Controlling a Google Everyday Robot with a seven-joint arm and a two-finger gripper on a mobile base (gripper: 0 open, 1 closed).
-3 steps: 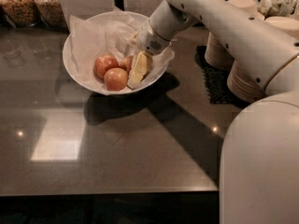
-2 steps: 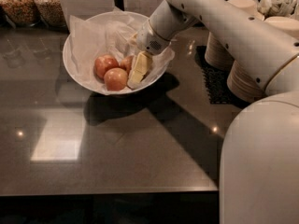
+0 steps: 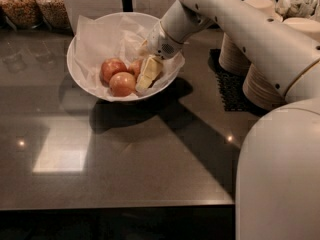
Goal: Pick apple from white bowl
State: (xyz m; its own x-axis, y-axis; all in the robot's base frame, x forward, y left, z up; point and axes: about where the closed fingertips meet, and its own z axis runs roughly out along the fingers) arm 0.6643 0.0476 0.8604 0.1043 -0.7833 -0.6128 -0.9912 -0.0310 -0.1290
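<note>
The white bowl (image 3: pixel 80 79), lined with crinkled white paper, stands on the dark table at the upper left of centre. Three red-pink apples lie in it. One apple (image 3: pixel 112 67) is at the left and a second (image 3: pixel 122 84) sits in front. The third apple (image 3: pixel 135 65) is partly hidden behind the gripper. The gripper (image 3: pixel 145 76) reaches down into the bowl's right side on the white arm and sits right against that third apple.
Two glass jars of grain (image 3: pixel 20 6) stand at the back left. Stacked beige disposable bowls (image 3: pixel 237 51) rest on a black mat (image 3: pixel 231 91) at the right. The robot's white body (image 3: pixel 280 174) fills the lower right. The table's front edge (image 3: pixel 115 204) runs across the bottom.
</note>
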